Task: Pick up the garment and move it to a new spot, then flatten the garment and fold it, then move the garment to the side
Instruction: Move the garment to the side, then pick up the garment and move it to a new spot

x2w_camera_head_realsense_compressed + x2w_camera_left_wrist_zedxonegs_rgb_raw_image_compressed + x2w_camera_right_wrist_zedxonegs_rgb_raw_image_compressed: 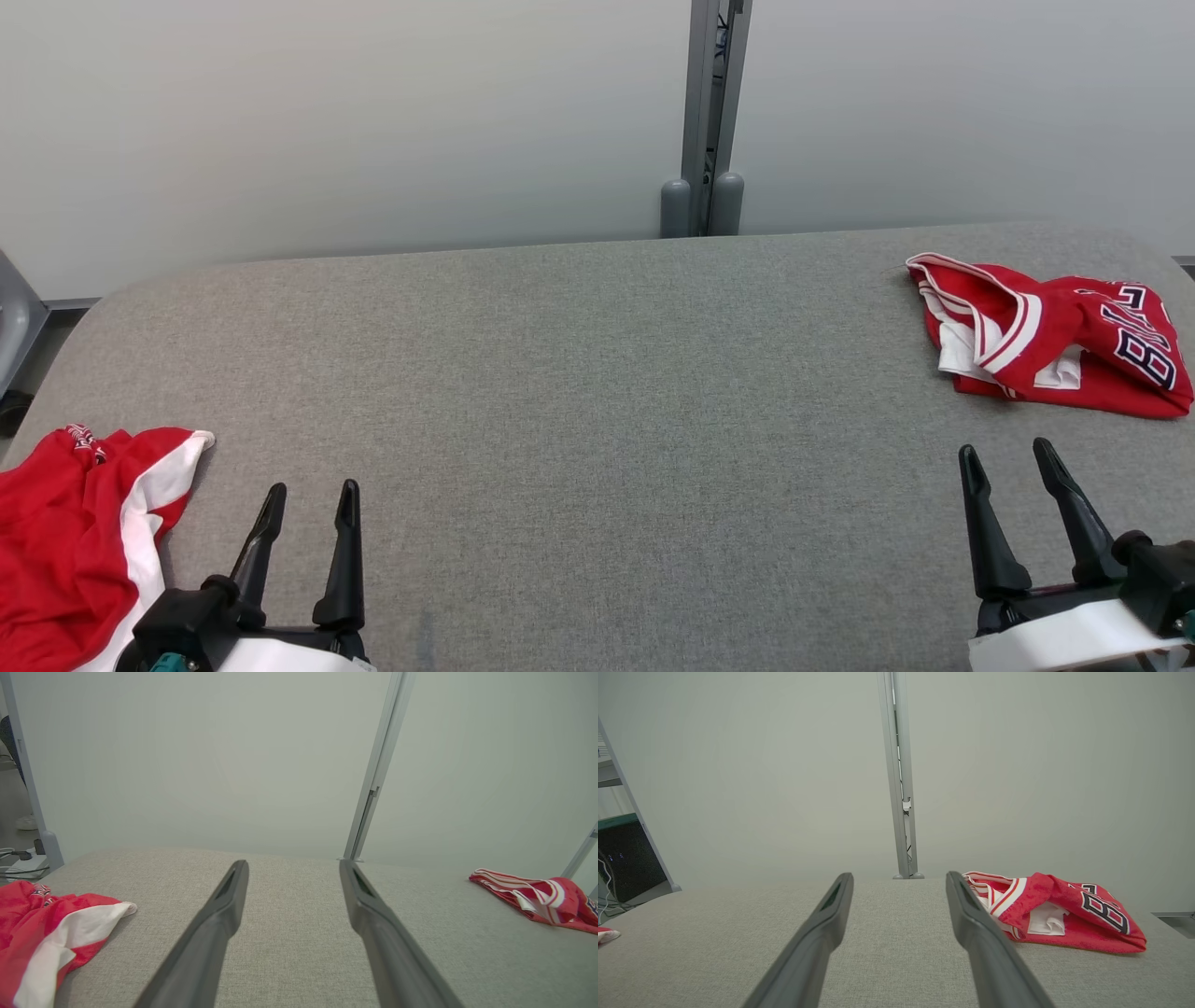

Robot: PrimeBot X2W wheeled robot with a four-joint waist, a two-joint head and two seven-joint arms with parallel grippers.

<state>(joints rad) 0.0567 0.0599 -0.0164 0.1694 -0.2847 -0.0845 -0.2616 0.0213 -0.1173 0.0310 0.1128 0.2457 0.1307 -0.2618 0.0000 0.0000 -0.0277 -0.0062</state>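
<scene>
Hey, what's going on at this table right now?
Nothing is being handled at this moment. The left gripper and right gripper are both open and empty over the grey table. A crumpled red and white garment lies beside the left gripper. A loosely folded red jersey lies beyond the right gripper.

- Reads as a robotics lab or test cell, not a home or shop.
- Grey fabric-covered worktop (597, 373) with rounded corners, boxed in by plain pale partition panels (327, 121).
- Panels joined by a grey metal post (711, 112), wiring run down its slot.
- Loose cables (16, 865) lying on the floor past the worktop's left end.
- Dark equipment rack (626, 858) with dangling wires, beside a metal frame.
</scene>
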